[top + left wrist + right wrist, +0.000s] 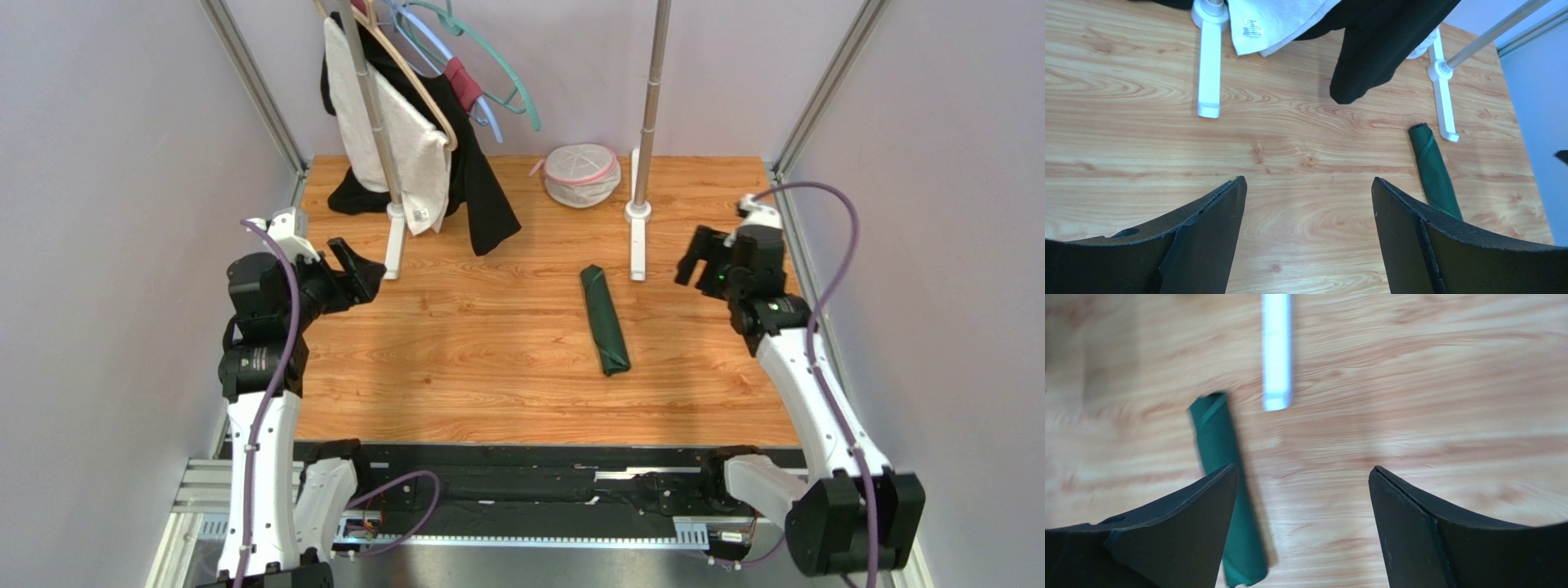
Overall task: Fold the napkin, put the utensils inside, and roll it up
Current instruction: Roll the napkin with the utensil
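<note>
- Napkin point(604, 321) lay as a tight dark-green roll on the wooden table point(466, 368), right of centre, its far end just beside the white foot point(637, 245) of the clothes rack point(650, 98), touching neither of my pincers
- Fork was not on show in any view; I judged it was wrapped inside the roll, though the roll's ends were too small, and the right wrist view too blurred, to be sure
- My left pincer point(353, 275) hung over the left side of the table, well apart from the roll, jaws wide and holding nothing; its wrist view showed only bare wood between the fingers point(1204, 233)
- My right pincer point(699, 260) hung near the right edge, jaws likewise spread and empty, the roll showing partly behind one of its fingers in its own camera
- By my reckoning the folding, loading and rolling were done, and so was the let-go
- Next move, as I judged it, called for little: lift both arms clear without brushing the roll, since a nudge could loosen it; if an edge sprang up, one pincer would have to press it back
</note>
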